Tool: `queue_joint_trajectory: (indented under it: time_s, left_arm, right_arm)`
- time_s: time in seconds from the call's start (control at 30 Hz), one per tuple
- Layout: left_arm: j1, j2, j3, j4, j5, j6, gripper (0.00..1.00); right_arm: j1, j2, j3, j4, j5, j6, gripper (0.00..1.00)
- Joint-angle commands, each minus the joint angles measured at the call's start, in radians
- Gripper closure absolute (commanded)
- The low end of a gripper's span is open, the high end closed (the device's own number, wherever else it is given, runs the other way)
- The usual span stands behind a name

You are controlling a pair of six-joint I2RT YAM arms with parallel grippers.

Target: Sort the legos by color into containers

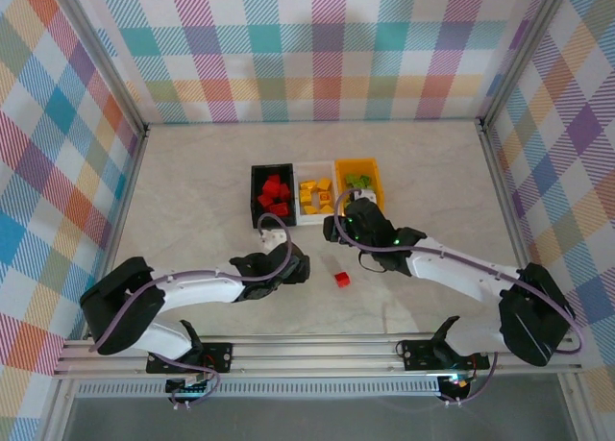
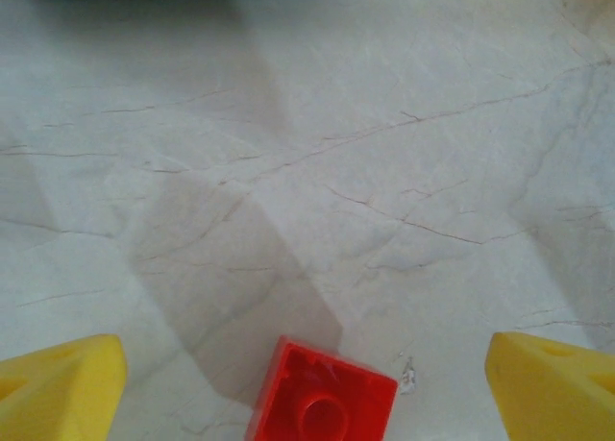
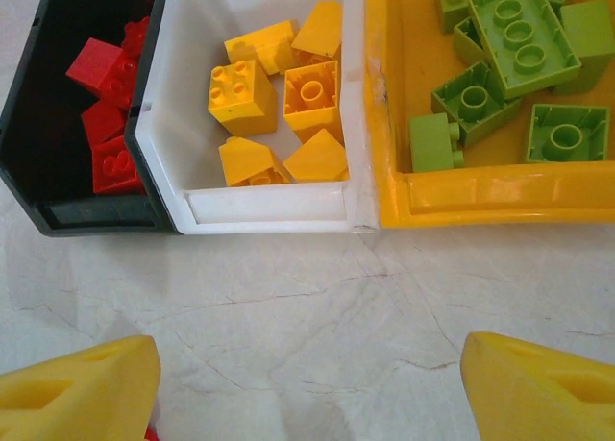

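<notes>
Top external view is showing the sort nearing completion, in my judgement. Three bins are standing side by side, touching, on the bench (image 1: 192, 201). The black bin (image 1: 256, 196) is holding red bricks (image 1: 275, 193), the white bin (image 1: 299, 201) is holding yellow bricks (image 1: 315, 193), and the orange bin (image 1: 376, 183) is holding green bricks (image 1: 360, 181). Right wrist view is bearing this out, with no stray colour appearing in any bin as far as each is in frame. One loose red brick (image 1: 341, 279) is lying on the bench between the two arms, well apart from the black bin; it is the only brick I am finding outside the bins in the overhead picture. Left wrist view is showing a red brick (image 2: 322, 398) resting on the bench between the fingers of the left end effector (image 2: 307, 388), touched by neither; whether it is the same brick I cannot tell. That end effector is standing wide open, gripping nothing. The right end effector (image 3: 307, 388) is hovering just before the white and orange bins, likewise wide open and empty. Outstanding, by my reckoning: lifting the red brick and placing it in the black bin.
</notes>
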Motion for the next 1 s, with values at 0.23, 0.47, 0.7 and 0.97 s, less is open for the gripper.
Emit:
queue_joint_trajectory:
  time_s: [0.23,0.47,0.7,0.97]
  left_arm:
    - [-0.012,0.129,0.038,-0.086,0.04,-0.016,0.13]
    - [-0.015,0.167,0.039,-0.051,0.052,-0.001,0.32]
    - [-0.015,0.135,0.057,-0.08,0.071,0.004,0.58]
    - [0.02,-0.012,0.141,-0.217,0.027,0.016,0.69]
  right_arm:
    - [-0.002,-0.068,-0.033,-0.016,0.007,0.019,0.18]
    - [-0.002,-0.095,-0.044,-0.023,0.026,0.023,0.18]
    - [-0.003,-0.114,-0.046,-0.04,0.037,0.033,0.18]
    - [-0.002,-0.153,-0.088,-0.03,0.046,0.058,0.18]
